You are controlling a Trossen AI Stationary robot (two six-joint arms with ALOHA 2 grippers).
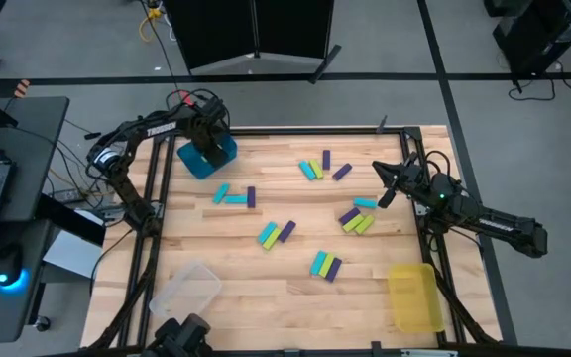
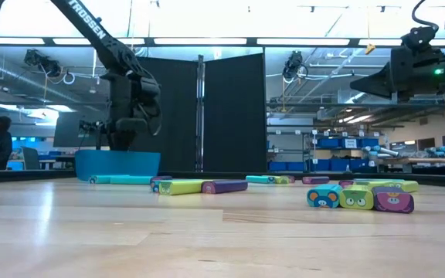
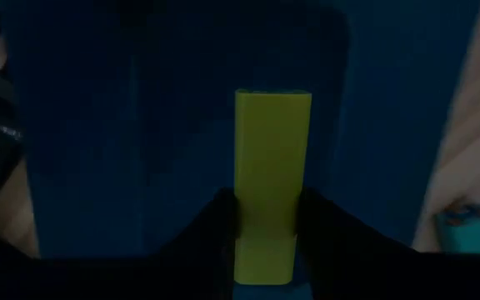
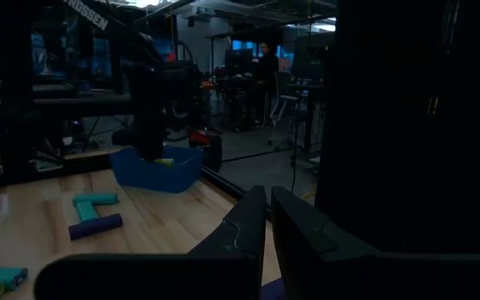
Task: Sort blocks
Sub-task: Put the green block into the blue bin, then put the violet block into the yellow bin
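Cyan, lime green and purple blocks lie scattered on the wooden table: a group near the blue bin [image 1: 234,198], one at the far middle [image 1: 320,167], one in the centre [image 1: 277,233], one nearer [image 1: 325,265], and one by the right arm [image 1: 357,220]. My left gripper [image 3: 269,229] points down over the blue bin [image 1: 206,157] at the far left and is shut on a lime green block [image 3: 272,167]. My right gripper [image 4: 267,218] hovers raised above the table's right side, shut on nothing, beside a cyan block [image 1: 365,202]. My left gripper pinches the lime green block between its two fingers [image 3: 223,229], across the bar's narrow width, near one end [image 3: 267,250]. The fingers come from above, pointing down into the blue bin [image 3: 140,150]. Whether the block's other end touches the bin's floor I cannot tell.
A clear bin [image 1: 186,288] sits at the near left and a yellow bin [image 1: 414,296] at the near right. The table is framed by dark rails. A laptop desk stands off the left edge. Bare wood lies between the block groups.
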